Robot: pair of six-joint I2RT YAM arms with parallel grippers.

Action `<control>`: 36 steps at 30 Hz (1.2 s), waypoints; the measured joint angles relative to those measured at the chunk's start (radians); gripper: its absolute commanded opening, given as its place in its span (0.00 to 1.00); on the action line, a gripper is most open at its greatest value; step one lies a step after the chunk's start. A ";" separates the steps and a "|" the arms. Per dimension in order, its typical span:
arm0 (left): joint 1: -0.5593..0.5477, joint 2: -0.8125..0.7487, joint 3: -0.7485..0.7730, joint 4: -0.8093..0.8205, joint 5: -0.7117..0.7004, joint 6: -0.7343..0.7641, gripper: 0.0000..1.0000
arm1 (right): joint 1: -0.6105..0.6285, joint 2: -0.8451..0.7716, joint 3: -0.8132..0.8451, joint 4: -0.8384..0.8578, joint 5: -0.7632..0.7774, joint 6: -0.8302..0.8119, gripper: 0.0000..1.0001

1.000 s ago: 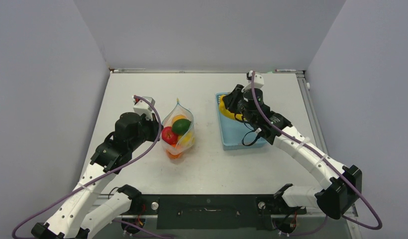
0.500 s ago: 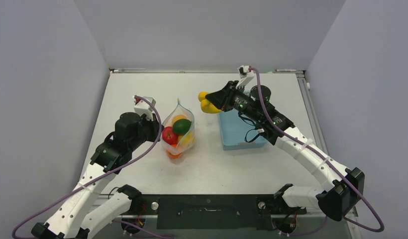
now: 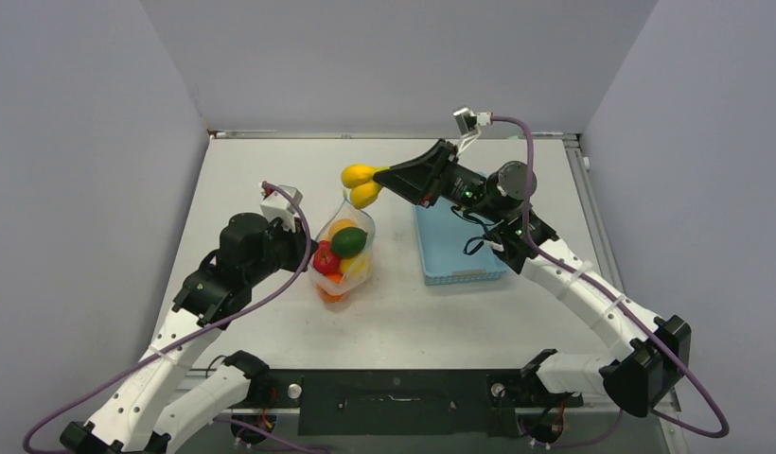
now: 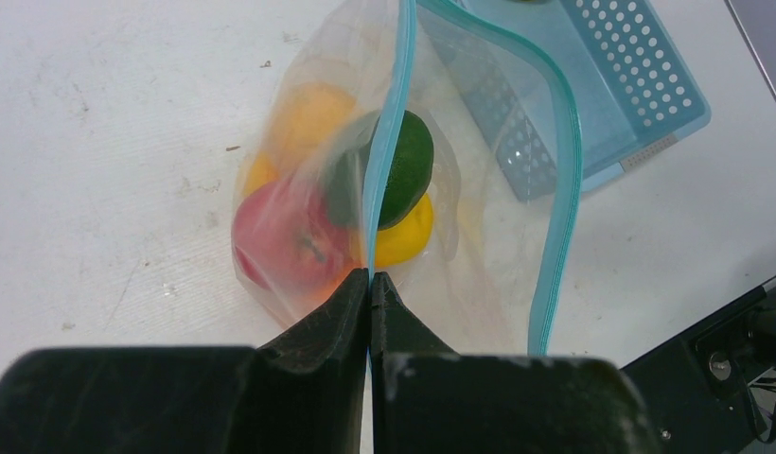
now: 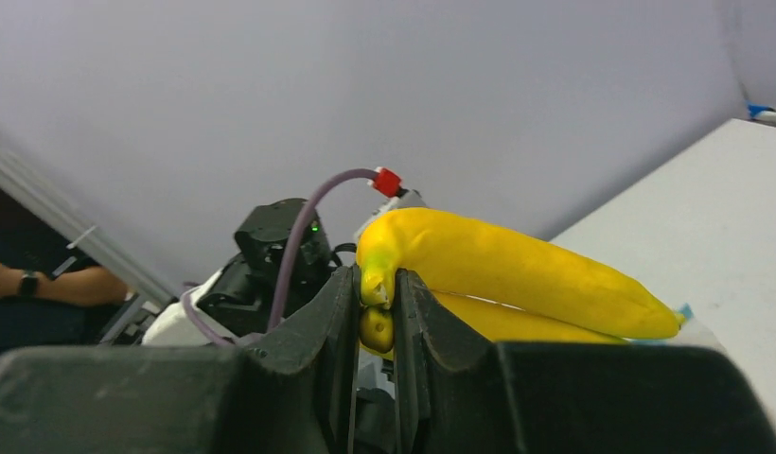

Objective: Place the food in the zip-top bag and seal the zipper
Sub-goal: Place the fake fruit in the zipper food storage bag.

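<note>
Zip-top bag sat left of desk centre, about halfway between the near and far edges, standing partly upright with its mouth toward the far edge. Mouth was open: in the left wrist view the two runs of the zipper were spread well apart, clear film slack between them. Food already inside: a red piece, a dark green one against the near zipper run, an orange one and a yellow one under the green, all bunched at the bottom of the bag. Left gripper was at the bag's left side, jaws closed tight on the near zipper run with the strip emerging from between the tips. Yellow bananas, a pair joined at the stem, were off the desk, in the top view just past the bag's far end, toward the far edge. Right gripper had its jaws clamped on the banana stem, fruit sticking out beyond the tips toward the left side of the desk. Light-blue perforated basket lay right of the bag, near it but not touching, right of desk centre. Couldn't tell how high the bananas were above the bag.
</note>
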 measured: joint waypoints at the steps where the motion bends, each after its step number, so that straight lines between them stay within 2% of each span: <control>1: 0.000 0.000 0.000 0.000 0.007 0.002 0.00 | 0.001 0.006 -0.001 0.033 -0.021 0.023 0.05; 9: -0.003 0.001 0.000 0.000 0.035 0.014 0.00 | 0.056 0.077 -0.019 0.209 -0.133 0.138 0.05; 30: -0.026 -0.005 -0.006 0.006 0.059 0.040 0.00 | 0.143 0.095 -0.227 0.254 -0.253 0.159 0.05; 36: -0.027 -0.006 -0.010 0.012 0.079 0.042 0.00 | 0.153 0.105 -0.263 0.317 -0.272 0.182 0.05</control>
